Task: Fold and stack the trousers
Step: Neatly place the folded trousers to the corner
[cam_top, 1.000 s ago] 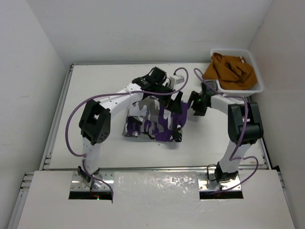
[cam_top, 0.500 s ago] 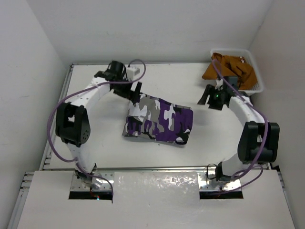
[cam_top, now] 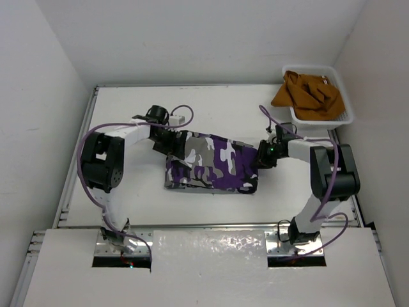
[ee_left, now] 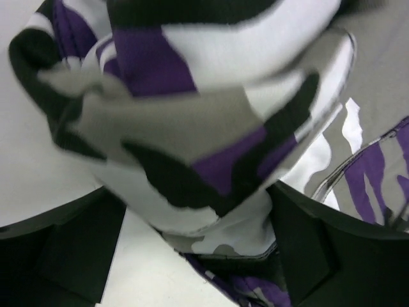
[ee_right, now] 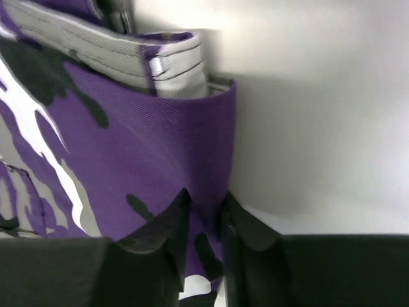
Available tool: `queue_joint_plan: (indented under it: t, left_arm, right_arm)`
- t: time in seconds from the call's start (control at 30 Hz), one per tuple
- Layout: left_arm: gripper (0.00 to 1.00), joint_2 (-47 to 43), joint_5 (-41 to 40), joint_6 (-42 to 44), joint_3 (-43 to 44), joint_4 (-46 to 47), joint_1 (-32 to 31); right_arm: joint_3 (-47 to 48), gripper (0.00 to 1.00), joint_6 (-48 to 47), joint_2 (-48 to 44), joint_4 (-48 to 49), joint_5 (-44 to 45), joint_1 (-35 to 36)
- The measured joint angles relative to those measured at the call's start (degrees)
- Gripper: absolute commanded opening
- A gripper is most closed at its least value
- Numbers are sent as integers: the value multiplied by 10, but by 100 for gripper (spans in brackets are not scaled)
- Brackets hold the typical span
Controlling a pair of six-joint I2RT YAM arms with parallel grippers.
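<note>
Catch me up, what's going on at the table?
Both arms are on the folded camo trousers mid-table. The right claw is pinched shut on their purple right edge. The left claw stands open astride a bunched fold at the left end. An orange-brown garment lies in the white basket.

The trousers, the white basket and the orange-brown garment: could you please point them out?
trousers (cam_top: pixel 214 163), top external view, middle of the folded bundle.
white basket (cam_top: pixel 321 121), top external view, near rim.
orange-brown garment (cam_top: pixel 310 94), top external view, its centre.
</note>
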Motion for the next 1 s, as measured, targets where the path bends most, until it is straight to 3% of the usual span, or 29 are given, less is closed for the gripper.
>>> queue_joint_plan:
  t: [0.1, 0.13, 0.27, 0.6, 0.8, 0.9, 1.0]
  left_arm:
    - [68, 4, -2, -4, -12, 9, 16]
    - [58, 4, -2, -4, -12, 10, 26]
    - [39, 4, -1, 2, -12, 28, 73]
    - [35, 26, 4, 71, 26, 24, 232]
    - [46, 86, -3, 164, 115, 22, 332]
    - [70, 119, -25, 201, 167, 21, 357]
    - [83, 160, -40, 217, 229, 21, 369]
  right_arm:
    - [35, 24, -9, 45, 16, -14, 1]
    - [47, 27, -14, 55, 28, -16, 1]
    - [81, 36, -32, 84, 75, -20, 11]
    - [117, 39, -59, 89, 89, -29, 40]
    - [123, 40, -82, 61, 68, -27, 40]
    - [134, 42, -91, 51, 63, -27, 40]
    - [142, 42, -99, 48, 55, -28, 40]
